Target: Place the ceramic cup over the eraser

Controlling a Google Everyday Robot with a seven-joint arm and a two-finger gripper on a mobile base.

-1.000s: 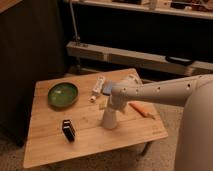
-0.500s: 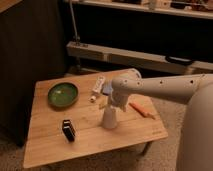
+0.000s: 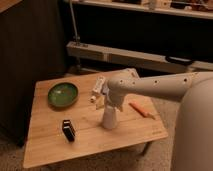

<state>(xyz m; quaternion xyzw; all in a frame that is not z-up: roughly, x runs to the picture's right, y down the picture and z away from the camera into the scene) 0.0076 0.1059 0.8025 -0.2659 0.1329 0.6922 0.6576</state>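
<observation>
One cup (image 3: 109, 119) stands just under my gripper (image 3: 106, 101), jaws apart; the eraser (image 3: 68, 130) lies left, slightly nearer.

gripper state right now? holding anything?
Gripper: jaws open, holding nothing, poised right over the small white tapered ceramic cup, which stands on the wooden table.
</observation>
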